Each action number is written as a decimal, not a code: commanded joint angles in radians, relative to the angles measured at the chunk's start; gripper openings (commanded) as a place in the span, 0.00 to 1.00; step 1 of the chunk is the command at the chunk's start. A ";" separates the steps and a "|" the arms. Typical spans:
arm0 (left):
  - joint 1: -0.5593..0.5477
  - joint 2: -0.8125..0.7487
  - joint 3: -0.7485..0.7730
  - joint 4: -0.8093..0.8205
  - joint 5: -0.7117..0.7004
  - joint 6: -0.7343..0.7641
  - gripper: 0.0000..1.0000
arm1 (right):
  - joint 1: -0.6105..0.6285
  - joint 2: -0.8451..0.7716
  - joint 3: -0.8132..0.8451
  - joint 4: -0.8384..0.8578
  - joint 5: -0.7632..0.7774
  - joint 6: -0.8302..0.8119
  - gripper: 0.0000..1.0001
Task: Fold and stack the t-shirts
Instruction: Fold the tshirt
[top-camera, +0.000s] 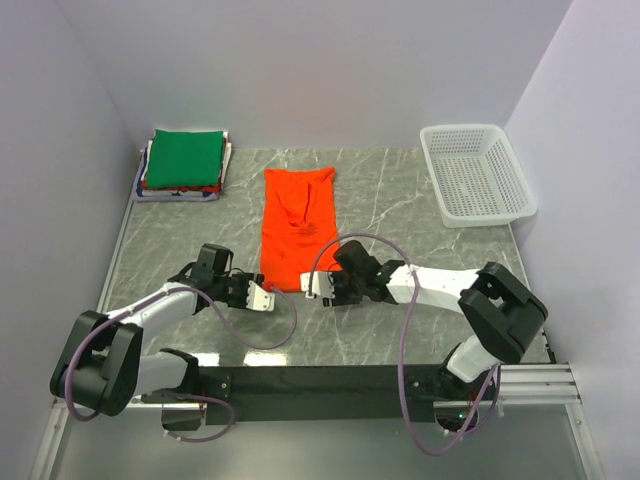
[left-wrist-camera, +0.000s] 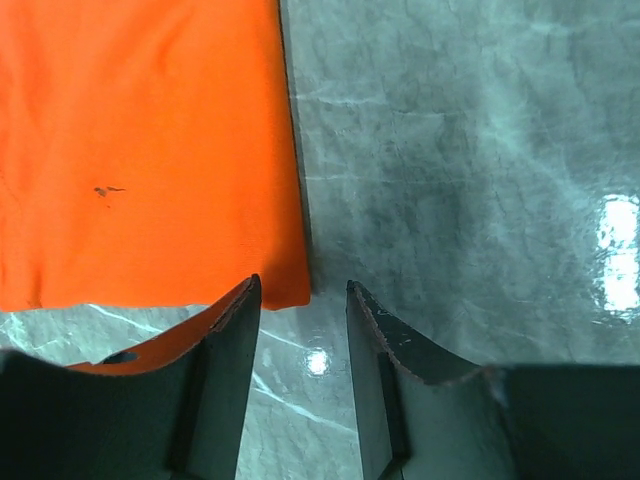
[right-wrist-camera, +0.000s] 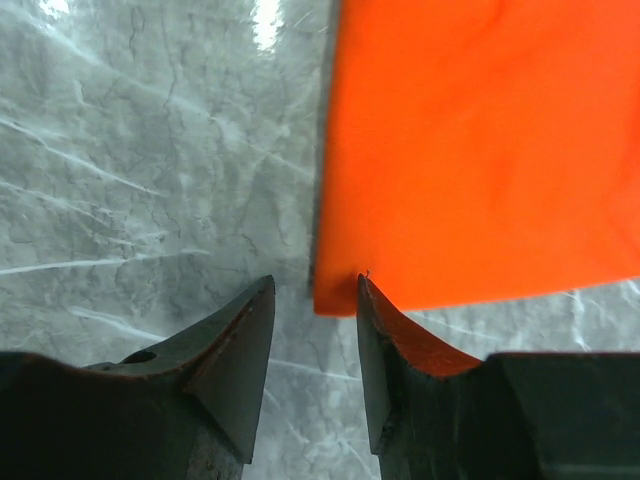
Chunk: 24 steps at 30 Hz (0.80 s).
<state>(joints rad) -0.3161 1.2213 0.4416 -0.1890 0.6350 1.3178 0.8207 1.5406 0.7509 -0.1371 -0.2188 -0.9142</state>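
Marbled desk (top-camera: 400, 200) holds the orange t-shirt (top-camera: 297, 225) flat; left tool (left-wrist-camera: 302, 288) and right tool (right-wrist-camera: 315, 282) gape empty at its near corners, ready to fold.

Light: the scene is lit brightly and evenly from above.
Glare: white shiny spots are seen on the table (left-wrist-camera: 480, 150) in both wrist views.
Shadows: a thin dark line is cast beside the orange shirt (left-wrist-camera: 150, 150); only soft shadows are seen in the top view.
Focus: the near fingers (right-wrist-camera: 230, 370) are a little blurred.
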 joint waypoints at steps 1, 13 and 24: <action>-0.005 0.021 0.017 0.014 0.008 0.052 0.46 | 0.008 0.036 0.060 -0.050 0.007 -0.051 0.45; -0.031 0.092 0.037 0.036 -0.026 0.106 0.34 | 0.014 0.150 0.151 -0.130 0.067 -0.054 0.13; -0.043 0.014 0.121 -0.096 0.009 -0.025 0.01 | 0.014 0.064 0.217 -0.260 0.045 0.029 0.00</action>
<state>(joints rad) -0.3508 1.3025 0.5095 -0.2085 0.6044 1.3483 0.8272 1.6680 0.9165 -0.2882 -0.1650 -0.9337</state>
